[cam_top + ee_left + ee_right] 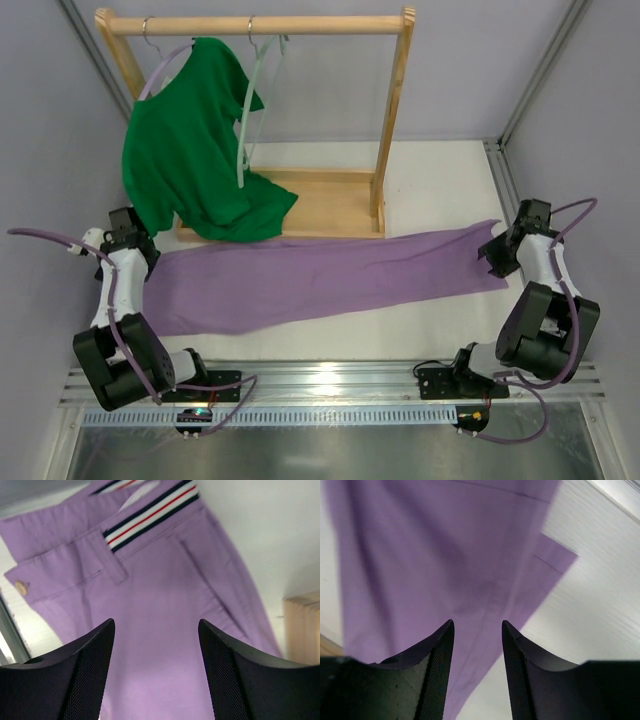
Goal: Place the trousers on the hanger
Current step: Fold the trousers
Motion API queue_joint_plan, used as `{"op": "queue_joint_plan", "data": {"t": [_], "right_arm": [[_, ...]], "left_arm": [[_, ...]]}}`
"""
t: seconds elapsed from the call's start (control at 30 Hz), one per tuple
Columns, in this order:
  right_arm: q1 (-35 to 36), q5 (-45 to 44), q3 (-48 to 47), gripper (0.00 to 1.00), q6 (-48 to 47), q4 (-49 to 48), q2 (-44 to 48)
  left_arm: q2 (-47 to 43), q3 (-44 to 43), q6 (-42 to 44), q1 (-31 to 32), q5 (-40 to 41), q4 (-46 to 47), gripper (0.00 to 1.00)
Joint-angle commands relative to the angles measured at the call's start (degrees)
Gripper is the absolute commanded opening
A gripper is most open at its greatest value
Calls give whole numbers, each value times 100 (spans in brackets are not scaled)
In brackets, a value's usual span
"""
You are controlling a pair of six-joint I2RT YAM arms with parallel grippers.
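The lilac trousers (320, 275) lie flat and stretched across the table from left to right. My left gripper (128, 235) hovers open over their waist end, where the striped waistband (150, 515) and a button show above the fabric (165, 580); nothing sits between its fingers (156, 622). My right gripper (500, 250) stands open over the leg ends (435, 555), its fingertips (478, 622) apart above the hem edge. The pale grey-green hanger (250, 100) hangs empty on the rack rail at the back.
A wooden rack (395, 120) stands at the back, its base board just behind the trousers. A dark green T-shirt (185, 150) on a lavender hanger droops onto that base. An aluminium rail (330, 385) runs along the near edge.
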State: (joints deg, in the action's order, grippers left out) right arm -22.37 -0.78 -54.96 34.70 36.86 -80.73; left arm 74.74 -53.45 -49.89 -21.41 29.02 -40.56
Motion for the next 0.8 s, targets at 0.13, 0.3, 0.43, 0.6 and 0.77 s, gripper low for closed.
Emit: {"op": "queue_joint_plan", "data": {"t": [0.13,0.3,0.43,0.6,0.77], "right_arm": [[-1207,-107,1127,41,195,-451,576],[-1568,-273,1058,40,90,-741,304],[-1709,-318,1075,40,99,-961,102],[-1753,-275,1022,40,168,-1198,-215],[-1753,-125,1022,40,274,-1488,-505]], "left_arm": [[-452,265,278,31,-160,-277,69],[-487,370,357,-12,52,-497,72],[-565,450,252,-30,8,-611,73],[-469,485,111,-206,-221,-708,73],[-547,353,198,-232,-37,-875,73]]}}
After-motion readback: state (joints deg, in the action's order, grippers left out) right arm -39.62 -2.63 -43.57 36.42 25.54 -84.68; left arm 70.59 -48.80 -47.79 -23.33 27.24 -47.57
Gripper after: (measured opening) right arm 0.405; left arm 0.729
